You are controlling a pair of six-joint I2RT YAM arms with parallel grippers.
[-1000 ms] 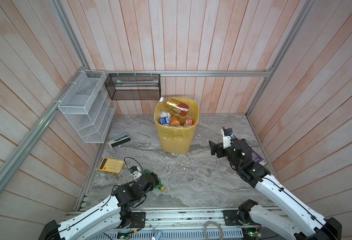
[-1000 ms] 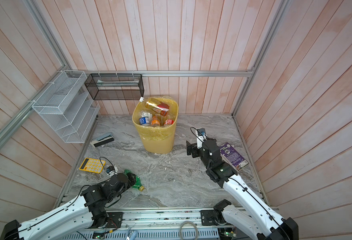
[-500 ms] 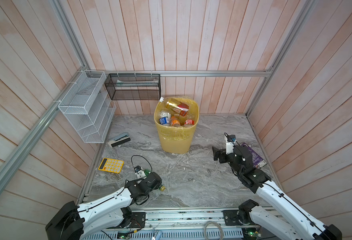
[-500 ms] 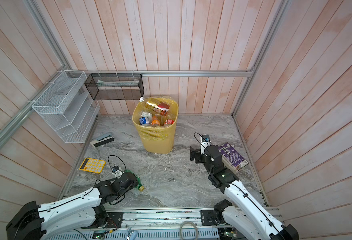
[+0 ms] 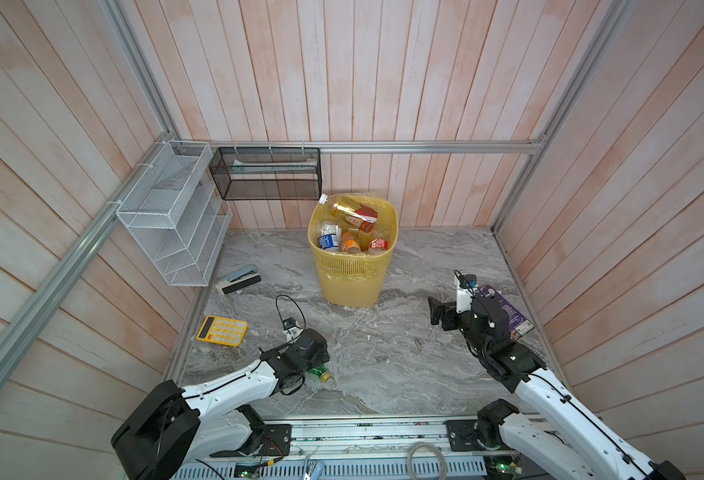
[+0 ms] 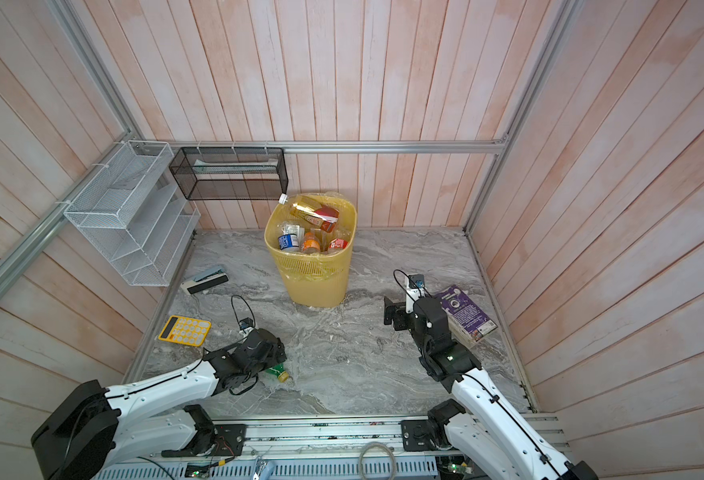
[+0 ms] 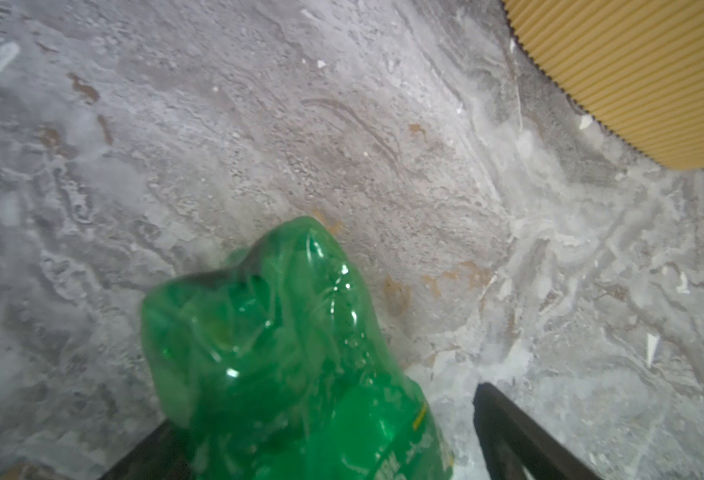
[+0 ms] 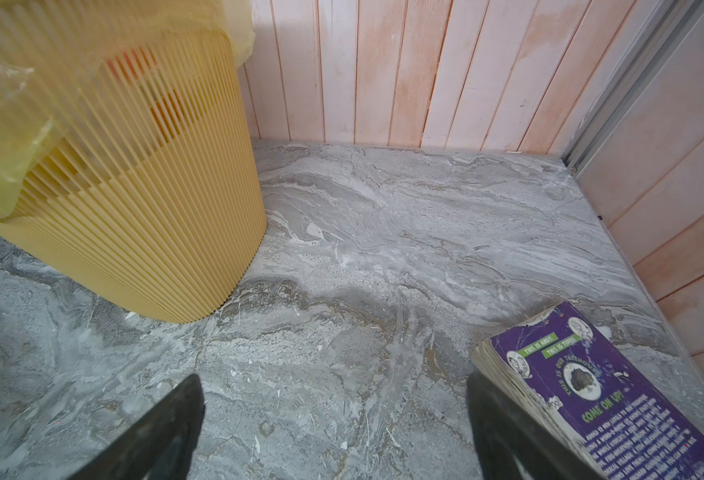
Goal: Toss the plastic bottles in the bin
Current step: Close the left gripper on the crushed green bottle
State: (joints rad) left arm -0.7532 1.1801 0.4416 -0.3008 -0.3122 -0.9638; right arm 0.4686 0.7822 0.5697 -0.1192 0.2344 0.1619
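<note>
Green bottle [image 7: 267,332] lies lengthwise between the left fingers [image 7: 508,436], spread, not yet clamped; right fingers [image 8: 163,432] released, empty, well apart from it.

Left claw [image 7: 321,415] low, right claw [image 8: 333,378] hovering higher, both spread wide.

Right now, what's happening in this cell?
The left gripper is down at the green bottle lying on the marble floor, its jaws open on either side of it, not yet closed. The right gripper is open and empty, hanging above the floor between the yellow bin and the purple book. The bin is already piled with bottles, one poking over the rim. The green one looks like the last on the floor.
</note>
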